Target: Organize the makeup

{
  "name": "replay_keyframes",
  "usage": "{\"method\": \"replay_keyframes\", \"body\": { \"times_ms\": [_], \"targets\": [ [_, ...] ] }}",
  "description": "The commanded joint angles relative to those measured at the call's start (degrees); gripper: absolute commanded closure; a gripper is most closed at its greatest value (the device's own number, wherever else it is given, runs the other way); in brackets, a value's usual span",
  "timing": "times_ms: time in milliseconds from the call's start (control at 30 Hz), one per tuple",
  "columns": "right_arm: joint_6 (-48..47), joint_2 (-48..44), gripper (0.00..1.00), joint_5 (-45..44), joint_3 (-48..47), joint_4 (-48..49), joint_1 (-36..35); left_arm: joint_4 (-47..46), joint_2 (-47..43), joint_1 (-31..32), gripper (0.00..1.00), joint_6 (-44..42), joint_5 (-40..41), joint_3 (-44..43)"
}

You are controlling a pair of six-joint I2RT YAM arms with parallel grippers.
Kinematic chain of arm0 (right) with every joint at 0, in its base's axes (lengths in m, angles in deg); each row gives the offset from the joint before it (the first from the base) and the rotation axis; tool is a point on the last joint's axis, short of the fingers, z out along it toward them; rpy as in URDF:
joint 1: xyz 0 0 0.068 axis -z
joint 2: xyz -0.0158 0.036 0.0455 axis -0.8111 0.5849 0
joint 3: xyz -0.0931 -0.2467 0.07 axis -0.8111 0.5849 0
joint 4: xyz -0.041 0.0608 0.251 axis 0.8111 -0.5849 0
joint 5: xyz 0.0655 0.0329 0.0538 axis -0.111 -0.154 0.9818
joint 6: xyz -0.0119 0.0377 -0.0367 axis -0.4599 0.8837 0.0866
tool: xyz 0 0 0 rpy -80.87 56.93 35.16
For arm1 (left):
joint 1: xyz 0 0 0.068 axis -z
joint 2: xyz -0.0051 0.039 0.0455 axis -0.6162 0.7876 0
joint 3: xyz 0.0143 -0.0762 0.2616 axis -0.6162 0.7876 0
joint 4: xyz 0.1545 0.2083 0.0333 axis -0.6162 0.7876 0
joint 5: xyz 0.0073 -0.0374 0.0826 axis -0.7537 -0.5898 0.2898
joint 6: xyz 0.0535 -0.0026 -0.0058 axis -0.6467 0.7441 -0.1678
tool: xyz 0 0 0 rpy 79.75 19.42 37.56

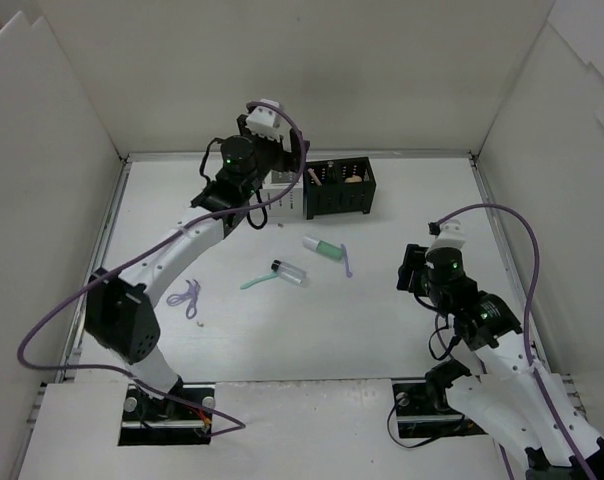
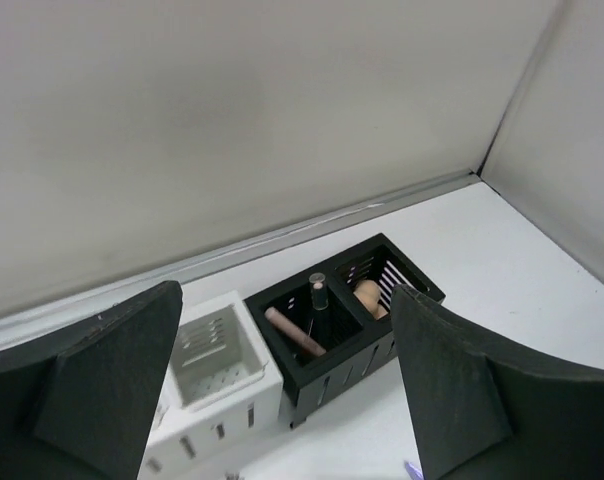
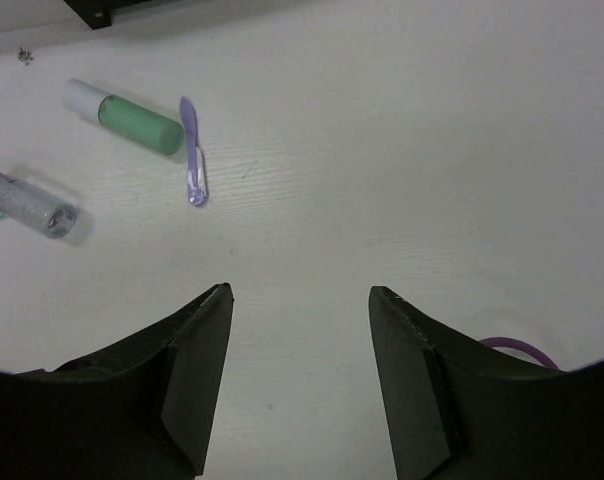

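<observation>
Nearest you, your right pincer [image 3: 300, 300] hovers over the counter [image 1: 332, 330], its jaws about half apart with nothing between them. The loose makeup lies ahead of it and to its left. The purple stick [image 3: 192, 165] is closest, with the mint-green tube [image 3: 137, 122] just beside it. The clear vial [image 3: 27, 205] is further left, and the mint stick [image 1: 254, 283] lies just past the vial. All four rest flat on the counter, and no pincer touches them. Further left again, near the left arm, sits a small purple loop [image 1: 187, 296]; you cannot tell what it is.

At the far end, your left pincer [image 2: 286, 300] hangs above the boxes, jaws spread wide and empty. Below and just ahead of it stands the black box [image 2: 347, 370]. One compartment holds a peach sponge [image 2: 367, 295]; the next holds a pinkish stick [image 2: 294, 332] and a dark upright stick [image 2: 318, 290]. The white box [image 2: 217, 420] stands against the black one, on the pincer's left, and nothing shows inside it.

You look partway through: a few pieces are boxed, and at least four are left to collect. Your right pincer seems best placed for the purple stick or the tube.
</observation>
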Motion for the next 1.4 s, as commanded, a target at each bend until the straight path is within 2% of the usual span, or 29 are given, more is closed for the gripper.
{"method": "replay_keyframes", "body": {
  "times_ms": [0, 133, 333, 400, 500, 600, 700, 867, 1100, 1300, 1367],
  "targets": [
    [-1.3, 3.4, 0.47, 3.5, -2.9, 3.0, 0.1, 12.7, -10.4, 0.5, 0.19, 3.9, 7.7, -0.6],
    [-2.2, 7.3, 0.49, 7.2, -4.2, 3.0, 0.1, 30.4, -16.4, 0.5, 0.17, 11.0, 14.8, 2.9],
    [-3.4, 12.6, 0.48, 9.3, -6.9, 3.1, -4.0, 45.1, -25.8, 0.0, 0.15, 21.6, 17.1, 10.5],
    [-4.0, 14.8, 0.47, 8.6, -7.9, 3.1, -6.0, 47.1, -30.1, 0.0, 0.13, 22.6, 17.1, 13.5],
    [-4.9, 18.3, 0.44, 9.1, -9.5, 3.3, -8.5, 52.0, -35.8, -1.4, 0.01, 22.7, 17.1, 15.5],
    [-5.9, 21.9, 0.41, 8.8, -11.0, 3.6, -10.9, 60.0, -39.8, -3.1, 0.0, 21.1, 16.9, 15.4],
    [-7.3, 25.9, 0.4, 9.2, -13.0, 4.3, -13.3, 64.0, -43.0, -5.0, 0.01, 18.9, 14.7, 15.6],
    [-10.4, 34.0, 0.39, 11.9, -17.7, 5.3, -17.0, 66.3, -44.1, -8.6, 0.01, 15.2, 9.1, 16.8],
    [-17.4, 45.3, 0.38, 20.8, -21.9, 12.5, -18.4, 61.5, -37.6, -15.6, 0.01, 11.5, -13.5, 21.5],
    [-20.2, 54.8, 0.32, 24.6, -26.6, 14.8, -18.4, 55.7, -40.5, -21.0, 0.01, 10.8, -19.5, 28.8],
    [-22.5, 57.6, 0.31, 24.7, -27.8, 14.8, -18.3, 55.6, -41.9, -21.8, 0.01, 10.8, -17.0, 29.2]
  ]
}}
